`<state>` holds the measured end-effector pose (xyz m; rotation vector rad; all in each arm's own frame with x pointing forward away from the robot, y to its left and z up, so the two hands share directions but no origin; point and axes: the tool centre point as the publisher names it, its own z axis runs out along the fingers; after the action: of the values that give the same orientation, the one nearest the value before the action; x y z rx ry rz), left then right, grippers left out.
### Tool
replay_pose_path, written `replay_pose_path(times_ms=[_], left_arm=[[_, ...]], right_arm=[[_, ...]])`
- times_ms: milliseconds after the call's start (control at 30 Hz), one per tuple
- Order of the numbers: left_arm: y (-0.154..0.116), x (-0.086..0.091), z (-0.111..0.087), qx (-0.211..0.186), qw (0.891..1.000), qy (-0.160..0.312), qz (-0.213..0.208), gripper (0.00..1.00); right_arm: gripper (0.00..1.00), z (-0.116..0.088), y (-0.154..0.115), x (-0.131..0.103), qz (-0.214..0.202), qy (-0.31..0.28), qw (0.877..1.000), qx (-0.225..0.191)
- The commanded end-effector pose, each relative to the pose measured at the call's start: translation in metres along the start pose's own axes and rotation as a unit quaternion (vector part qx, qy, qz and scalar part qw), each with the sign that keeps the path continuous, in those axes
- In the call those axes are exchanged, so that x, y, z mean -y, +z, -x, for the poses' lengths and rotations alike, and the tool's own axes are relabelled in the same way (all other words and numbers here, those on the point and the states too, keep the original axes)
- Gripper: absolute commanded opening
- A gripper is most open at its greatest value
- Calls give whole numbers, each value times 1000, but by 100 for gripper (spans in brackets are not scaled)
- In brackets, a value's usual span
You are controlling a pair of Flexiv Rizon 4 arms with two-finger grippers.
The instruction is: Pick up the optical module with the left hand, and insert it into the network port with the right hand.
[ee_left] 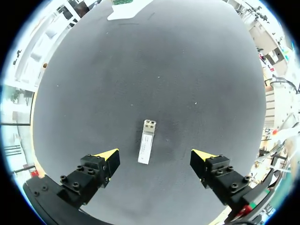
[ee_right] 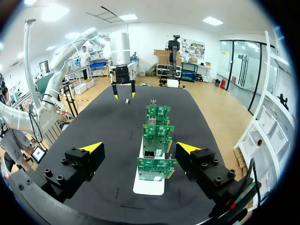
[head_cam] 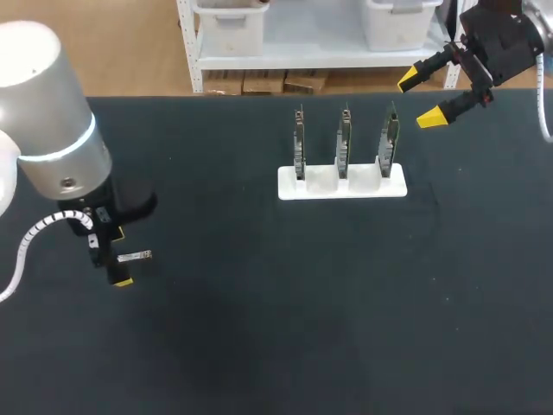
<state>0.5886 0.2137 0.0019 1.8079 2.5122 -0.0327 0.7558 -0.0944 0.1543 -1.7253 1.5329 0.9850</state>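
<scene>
Status: module (ee_left: 147, 148) lies flat on the tabletop (head_cam: 302, 303), near our left side and well apart from the white holder (head_cam: 341, 186) with its three circuit boards (head_cam: 344, 138).

Left gripper (ee_left: 154, 155) is spread wide with the module between its fingers, not touching either one. The module's long axis runs roughly ahead of the gripper, slightly skewed. Right gripper (ee_right: 139, 147) is also spread and holds nothing. It sits high at the far right, facing the row of boards.

Handling, our read:
- Small metal-cased block, so probably light and rigid. It won't flex under pinch.
- The smooth sides look slippery, so we need a square, firm pinch.
- Take it across the two long sides, about mid-length.
- Leave one end sticking out so the right gripper has something to take.
- The skew may make it twist as the fingers shut, so line up first.
- The boards stand upright and thin, so they could tip or bend under push. Insert straight.

Ports are too small to judge from the head view.
</scene>
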Motion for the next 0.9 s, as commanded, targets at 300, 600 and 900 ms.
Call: replay_pose_path(times_ms=[300, 600, 900], left_arm=[[7, 0, 7, -20, 999, 28, 19, 100], [8, -3, 3, -27, 1000, 10, 9, 100], [12, -4, 2, -33, 999, -1, 5, 100]], right_arm=[[100, 0, 0, -2, -2, 0, 1000, -1], [100, 0, 0, -2, -2, 0, 1000, -1], [100, 0, 0, -2, -2, 0, 1000, -1]])
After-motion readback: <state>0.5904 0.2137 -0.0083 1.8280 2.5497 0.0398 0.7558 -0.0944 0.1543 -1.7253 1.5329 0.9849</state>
